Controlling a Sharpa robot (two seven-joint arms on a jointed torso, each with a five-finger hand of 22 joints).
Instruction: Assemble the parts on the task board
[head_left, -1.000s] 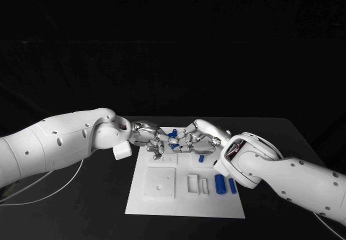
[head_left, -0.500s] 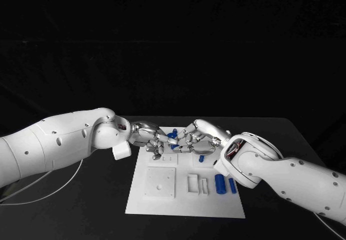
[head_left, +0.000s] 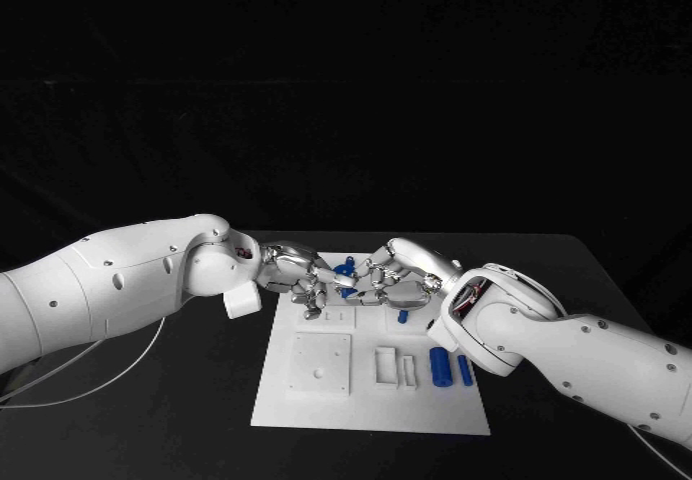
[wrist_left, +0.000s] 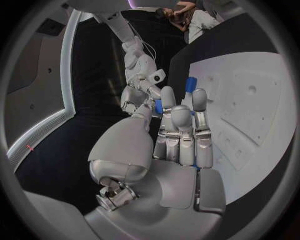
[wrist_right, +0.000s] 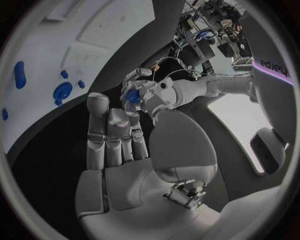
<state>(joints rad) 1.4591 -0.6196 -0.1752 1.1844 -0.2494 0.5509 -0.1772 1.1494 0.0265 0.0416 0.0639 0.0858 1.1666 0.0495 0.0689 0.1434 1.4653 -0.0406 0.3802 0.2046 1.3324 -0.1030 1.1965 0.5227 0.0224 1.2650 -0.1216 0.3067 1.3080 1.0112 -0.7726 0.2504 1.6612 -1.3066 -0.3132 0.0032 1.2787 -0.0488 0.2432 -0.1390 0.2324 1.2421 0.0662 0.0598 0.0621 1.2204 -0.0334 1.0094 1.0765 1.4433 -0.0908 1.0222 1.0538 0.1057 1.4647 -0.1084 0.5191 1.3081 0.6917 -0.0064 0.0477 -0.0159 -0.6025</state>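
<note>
A small blue cylindrical part is held between the silver left hand and silver right hand, tilted above the white task board's far end.

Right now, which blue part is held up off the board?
The blue part between the left hand and right hand; the two blue cylinders lie flat on the task board.

Black table, thin white cables trailing across its left side
</note>
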